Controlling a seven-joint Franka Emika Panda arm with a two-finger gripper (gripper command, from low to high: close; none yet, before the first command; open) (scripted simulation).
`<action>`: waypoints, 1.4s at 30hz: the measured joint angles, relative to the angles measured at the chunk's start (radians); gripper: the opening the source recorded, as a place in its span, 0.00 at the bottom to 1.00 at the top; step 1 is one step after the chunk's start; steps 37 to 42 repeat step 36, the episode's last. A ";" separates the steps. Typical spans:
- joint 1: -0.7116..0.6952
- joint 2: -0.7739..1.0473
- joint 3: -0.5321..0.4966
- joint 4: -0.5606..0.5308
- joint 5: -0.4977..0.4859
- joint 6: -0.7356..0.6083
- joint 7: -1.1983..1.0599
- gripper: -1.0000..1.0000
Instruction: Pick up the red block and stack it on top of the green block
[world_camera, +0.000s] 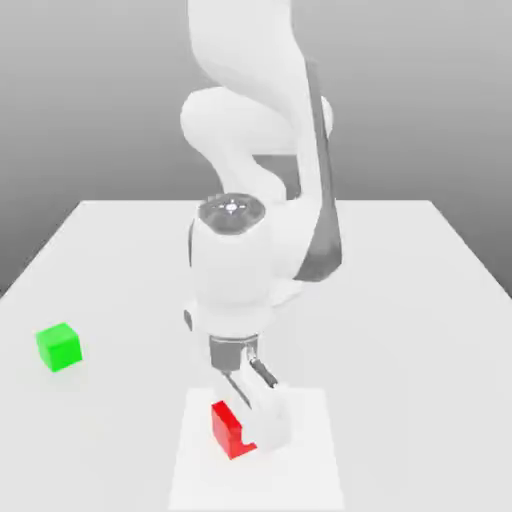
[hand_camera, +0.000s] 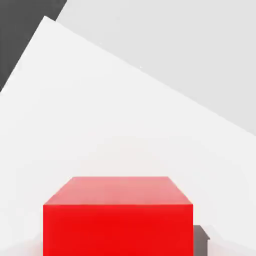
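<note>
We see the claw (world_camera: 248, 415) down at the tabletop (world_camera: 400, 300), its two fingers (world_camera: 268, 412) closed in against the red block (world_camera: 228, 428). One pale finger covers the side of the block toward the exterior view's right; the other is hard to make out behind it. The block sits on the tabletop, on a slightly brighter rectangular patch near the front edge, so we read the grip as closed on it with the block not lifted.

The arm (world_camera: 250, 150) folds over from the rear, its upper links rising out of the picture, and the white hand (world_camera: 232, 270) points straight down above the block.

From the hand view, the red block (hand_camera: 117, 222) sits close up, its top face and one side showing, its lower part cut off by the picture's edge. A small dark grey corner (hand_camera: 201, 240) beside it we cannot identify.

The green block (world_camera: 59, 346) rests well apart, on the tabletop toward the exterior view's left.
</note>
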 joint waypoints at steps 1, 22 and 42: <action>-0.001 -0.032 0.002 -0.005 0.005 -0.028 -0.003 0.00; -0.502 -0.257 -0.332 -0.064 -0.050 -0.193 -0.890 0.00; -0.543 -0.041 -0.335 -0.058 0.153 0.006 -1.142 1.00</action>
